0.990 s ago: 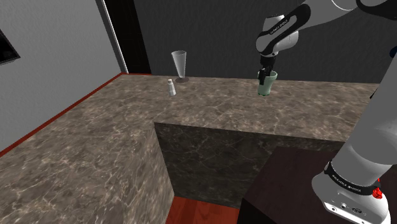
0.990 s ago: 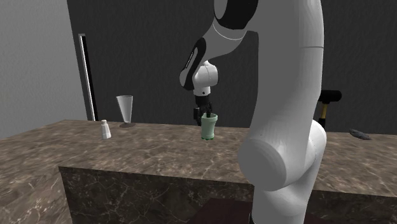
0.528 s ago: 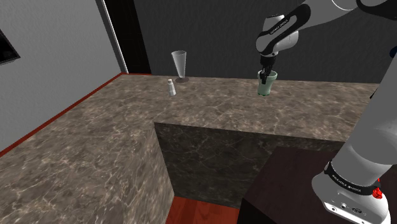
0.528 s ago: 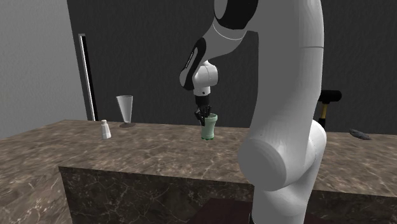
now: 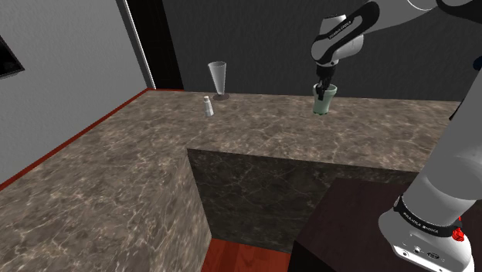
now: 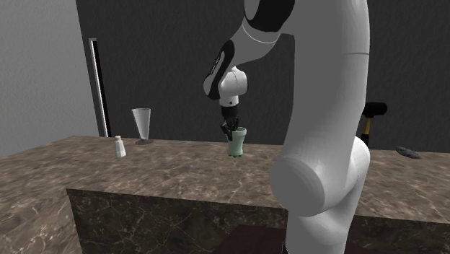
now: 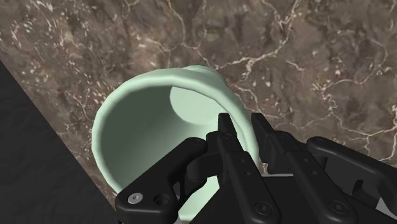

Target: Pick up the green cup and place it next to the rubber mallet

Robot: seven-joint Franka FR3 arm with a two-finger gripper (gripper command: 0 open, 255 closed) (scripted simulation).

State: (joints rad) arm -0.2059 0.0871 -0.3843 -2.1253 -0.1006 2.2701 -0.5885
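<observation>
The pale green cup (image 5: 324, 104) stands upright at the back of the marble counter (image 5: 255, 127), its base just off the surface or barely touching it. My gripper (image 5: 322, 89) comes down from above and is shut on the cup's rim. In the wrist view one finger is inside the cup (image 7: 146, 127) and one outside, with my gripper (image 7: 240, 127) clasping the wall. In the second exterior view the gripper (image 6: 231, 131) holds the cup (image 6: 236, 146). The mallet (image 6: 375, 109) has a black head and stands far toward that view's right, half hidden behind my arm.
A tall clear glass (image 5: 218, 77) and a small white shaker (image 5: 207, 106) stand to the shoulder view's left of the cup. A small dark flat object (image 6: 407, 151) lies near the mallet. The counter's back edge is close behind the cup. My stand (image 5: 340, 232) sits below the counter front.
The fingers closed on the cup's rim. Since then the gripper and cup have risen slightly.
</observation>
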